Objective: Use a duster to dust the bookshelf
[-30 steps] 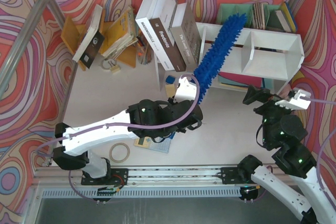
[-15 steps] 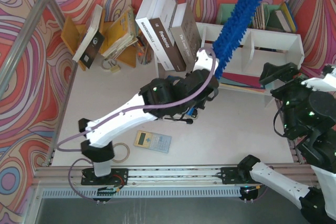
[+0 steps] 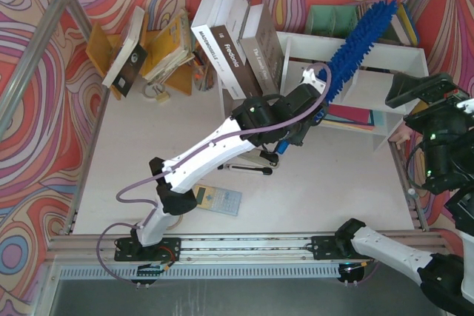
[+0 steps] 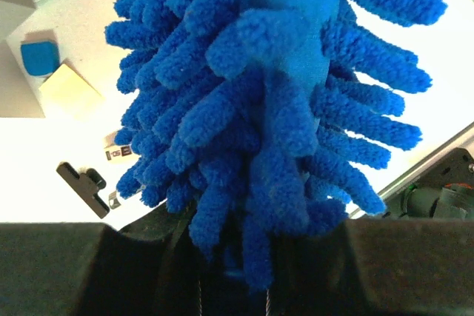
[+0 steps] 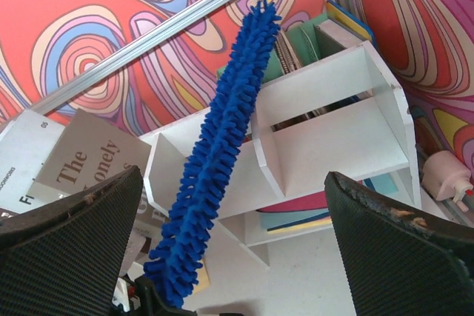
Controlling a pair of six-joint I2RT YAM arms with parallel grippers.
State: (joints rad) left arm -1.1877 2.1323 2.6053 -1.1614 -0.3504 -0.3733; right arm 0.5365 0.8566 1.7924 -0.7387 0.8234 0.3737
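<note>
Two states: left hand [image 4: 237, 257] clamps the duster [image 3: 361, 46] (handle hidden by fluff); right hand [image 5: 233, 242] gapes apart.

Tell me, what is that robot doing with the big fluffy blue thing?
It is dusting. The left gripper is shut on the handle of the duster and holds the fluffy blue head slanted across the white bookshelf, near its middle divider. Whether the fluff is actually touching the boards is hard to tell. The right gripper hangs wide open off to the right, pointed at the shelf and holding nothing.
</note>
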